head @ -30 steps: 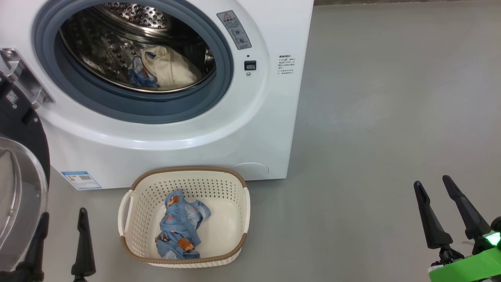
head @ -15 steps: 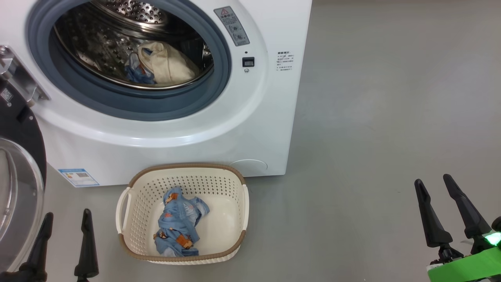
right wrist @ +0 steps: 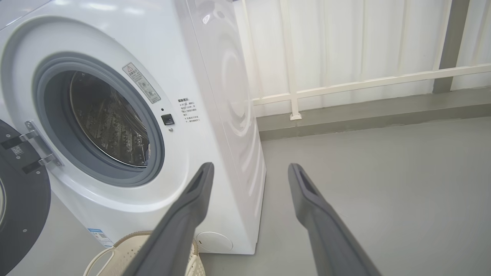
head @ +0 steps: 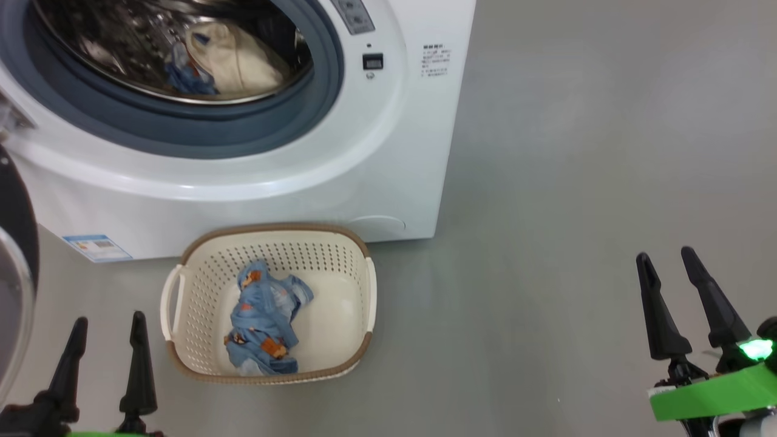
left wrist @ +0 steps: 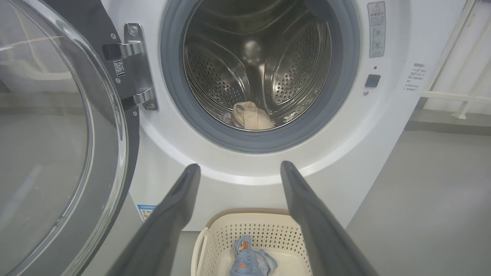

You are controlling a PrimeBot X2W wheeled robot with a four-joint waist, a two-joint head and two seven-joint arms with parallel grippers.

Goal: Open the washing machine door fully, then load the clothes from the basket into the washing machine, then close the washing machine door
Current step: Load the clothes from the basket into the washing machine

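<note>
Left gripper (head: 109, 318) and right gripper (head: 665, 255) were spread, empty. Blue garment (head: 262, 315) lay in basket (head: 273, 229); cream garment (head: 234, 57) inside washing machine (head: 255, 194). Left wrist view showed door (left wrist: 57, 153) open, QR sticker (left wrist: 119, 68) at hinge; warning label (left wrist: 376, 28) text illegible.

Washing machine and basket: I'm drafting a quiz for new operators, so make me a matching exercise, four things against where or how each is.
1 cream garment
2 light blue garment
3 washing machine door
4 left gripper

a in the basket
b jaws apart, empty
c in the drum
d swung open

Pairs: 1-c, 2-a, 3-d, 4-b
</note>
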